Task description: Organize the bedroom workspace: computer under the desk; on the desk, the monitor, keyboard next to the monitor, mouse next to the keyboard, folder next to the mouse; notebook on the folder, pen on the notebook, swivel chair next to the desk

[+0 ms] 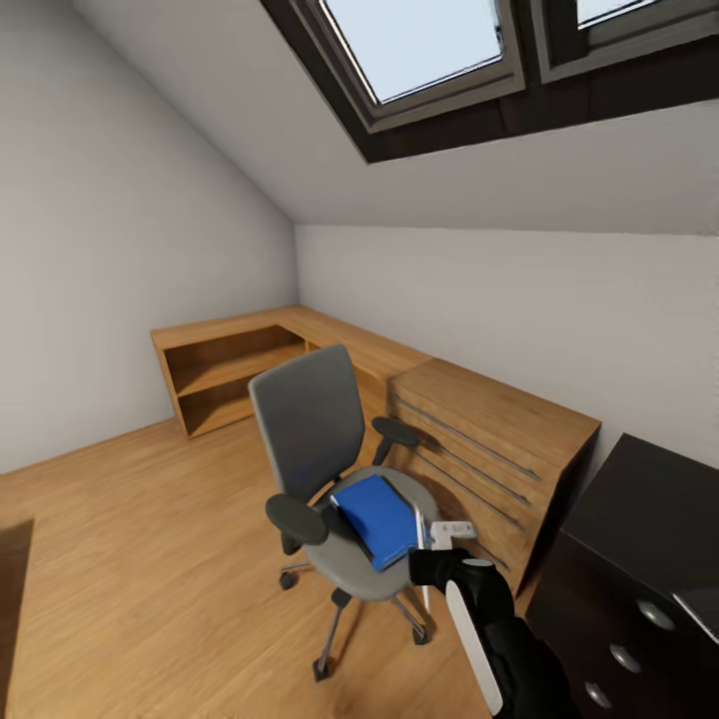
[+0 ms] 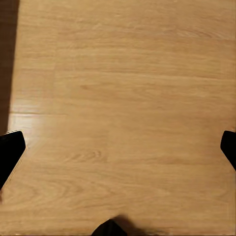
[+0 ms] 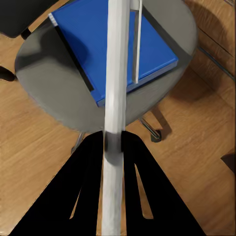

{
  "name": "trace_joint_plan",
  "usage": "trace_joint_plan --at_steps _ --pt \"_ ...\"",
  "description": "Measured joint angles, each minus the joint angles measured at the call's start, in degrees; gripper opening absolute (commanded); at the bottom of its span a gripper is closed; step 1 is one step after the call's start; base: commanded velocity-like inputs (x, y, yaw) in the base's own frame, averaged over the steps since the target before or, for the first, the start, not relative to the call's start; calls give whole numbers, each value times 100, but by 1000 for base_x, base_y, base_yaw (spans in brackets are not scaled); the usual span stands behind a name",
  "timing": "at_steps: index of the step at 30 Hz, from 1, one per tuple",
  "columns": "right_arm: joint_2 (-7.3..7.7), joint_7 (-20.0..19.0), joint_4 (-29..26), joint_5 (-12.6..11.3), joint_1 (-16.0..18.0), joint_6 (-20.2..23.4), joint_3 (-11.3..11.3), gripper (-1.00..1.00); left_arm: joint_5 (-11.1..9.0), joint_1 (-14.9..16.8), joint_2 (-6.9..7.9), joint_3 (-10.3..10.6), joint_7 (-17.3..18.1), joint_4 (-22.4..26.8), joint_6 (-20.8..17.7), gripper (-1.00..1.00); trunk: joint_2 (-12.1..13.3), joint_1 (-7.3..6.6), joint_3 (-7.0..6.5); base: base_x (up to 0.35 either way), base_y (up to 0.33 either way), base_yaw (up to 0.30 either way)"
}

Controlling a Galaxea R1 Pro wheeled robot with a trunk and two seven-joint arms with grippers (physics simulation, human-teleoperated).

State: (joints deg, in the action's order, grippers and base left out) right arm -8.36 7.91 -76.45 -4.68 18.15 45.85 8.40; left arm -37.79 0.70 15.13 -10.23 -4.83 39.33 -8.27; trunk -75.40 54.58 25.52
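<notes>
One desk (image 1: 649, 539), cut off at the corner. One swivel chair (image 1: 310, 419) with one blue folder (image 1: 377, 517) on its seat. Right gripper (image 3: 113, 142) is clamped on one pen (image 3: 114, 98); left gripper (image 2: 118, 147) fingers wide apart over floor (image 2: 123, 73).

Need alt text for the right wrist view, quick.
The right gripper is shut on the pen, a white stick held above the swivel chair. The blue folder lies on the grey seat, over wood floor.
</notes>
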Motion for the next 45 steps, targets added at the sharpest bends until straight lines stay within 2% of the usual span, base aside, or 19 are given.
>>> trace_joint_plan --at_steps 3,6,7,9,12,13,15,21,29,34,38,40,45 --pt "14 1 -131 -10 -27 76 0 -100 0 0 -52 145 0 -22 39 100 120 -66 -54 -337 0 0" --pt "19 1 -170 -12 -32 90 -1 -100 4 0 -65 193 0 -26 48 100 240 -134 -108 -136 0 -8" --pt "27 1 -218 -12 -34 97 -11 -100 7 0 -71 637 -11 -256 63 100 281 -158 -126 -4 0 -44" --pt "27 0 -244 -15 -35 97 -16 -100 19 1 -72 705 -16 -370 61 100 361 -201 -165 -1 0 -104" --pt "27 0 -388 -15 -41 102 -18 -100 22 2 -154 750 -25 -477 63 100 481 -267 -220 0 0 -28" --pt "27 4 -432 -15 -50 177 -20 -100 6 -1 -205 935 -30 -808 388 100 521 -289 -237 0 0 -4" --pt "27 5 -470 -14 -51 237 -23 -100 2 2 -222 978 -31 -869 562 100 601 -333 -274 0 0 -2" --pt "66 6 -562 -12 -52 297 -116 -100 -6 0 -251 1028 -25 -913 710 100 842 -465 -381 0 0 0" --pt "92 1 -779 -17 -90 363 -339 -100 -4 5 -398 1323 -15 -1265 741 100 1163 -641 -525 0 0 -144" --pt "93 -1 -1140 -24 -193 509 -645 -100 -2 2 -497 1393 -19 -1470 759 100 1364 -751 -615 0 0 -260" --pt "96 -11 -1294 -34 -225 750 -1102 -100 -1 2 -536 1408 -20 -1531 763 100 1525 -839 -687 0 0 -271" --pt "95 -16 -1314 -43 -231 788 -1226 -100 -1 3 -553 1410 -20 -1540 764 100 1605 -883 -723 0 0 -273" --pt "99 -20 -1333 -46 -234 821 -1361 -100 -1 3 -597 1412 -20 -1547 763 100 1806 -993 -813 0 0 -274"
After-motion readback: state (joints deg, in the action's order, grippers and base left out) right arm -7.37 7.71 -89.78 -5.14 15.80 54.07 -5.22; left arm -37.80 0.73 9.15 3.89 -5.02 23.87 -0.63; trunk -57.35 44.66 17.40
